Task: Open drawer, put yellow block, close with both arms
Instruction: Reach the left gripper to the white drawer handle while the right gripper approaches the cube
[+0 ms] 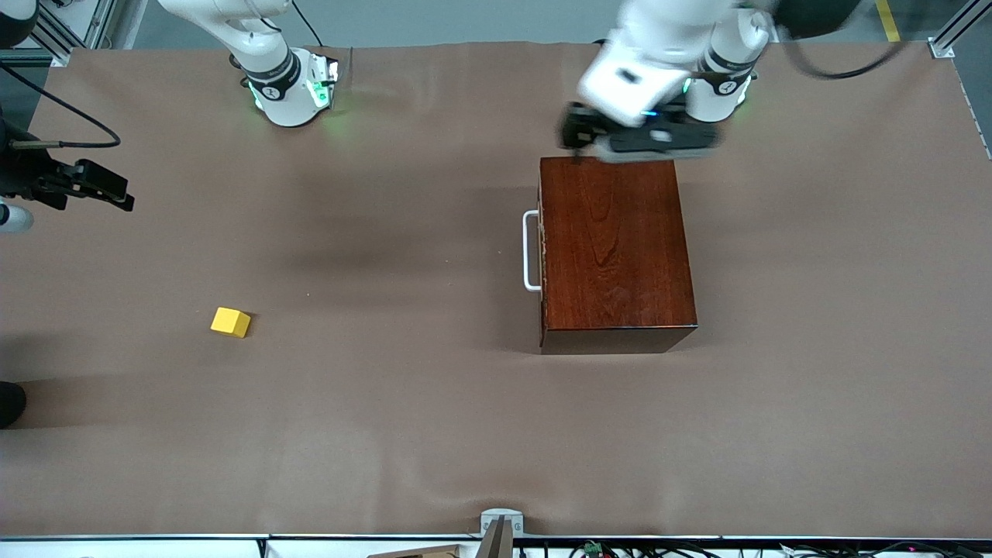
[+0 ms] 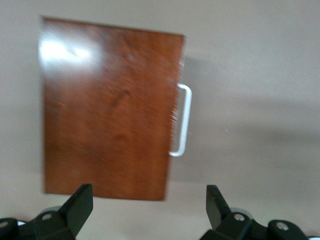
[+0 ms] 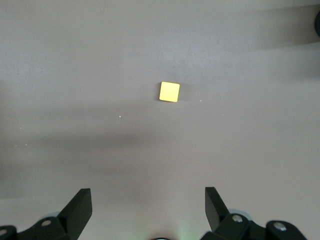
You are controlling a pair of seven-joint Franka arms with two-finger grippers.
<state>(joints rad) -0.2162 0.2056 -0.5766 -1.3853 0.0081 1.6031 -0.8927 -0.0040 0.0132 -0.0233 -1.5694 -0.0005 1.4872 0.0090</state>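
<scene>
The dark mahogany box (image 1: 616,244) stands on the table with its drawer pushed in. The drawer's white U-shaped handle (image 1: 531,250) faces the right arm's end of the table. The box (image 2: 107,110) and handle (image 2: 182,120) also show in the left wrist view. My left gripper (image 1: 575,141) (image 2: 149,200) is open and empty, in the air over the box's edge nearest the robot bases. The yellow block (image 1: 230,322) (image 3: 169,92) lies alone on the table toward the right arm's end. My right gripper (image 1: 108,190) (image 3: 148,200) is open and empty, high over the table at its own arm's end.
A brown cloth (image 1: 403,434) covers the whole table. The arm bases (image 1: 291,89) (image 1: 721,93) stand along the table's edge farthest from the front camera. A small metal bracket (image 1: 500,527) sits at the table's edge nearest the camera.
</scene>
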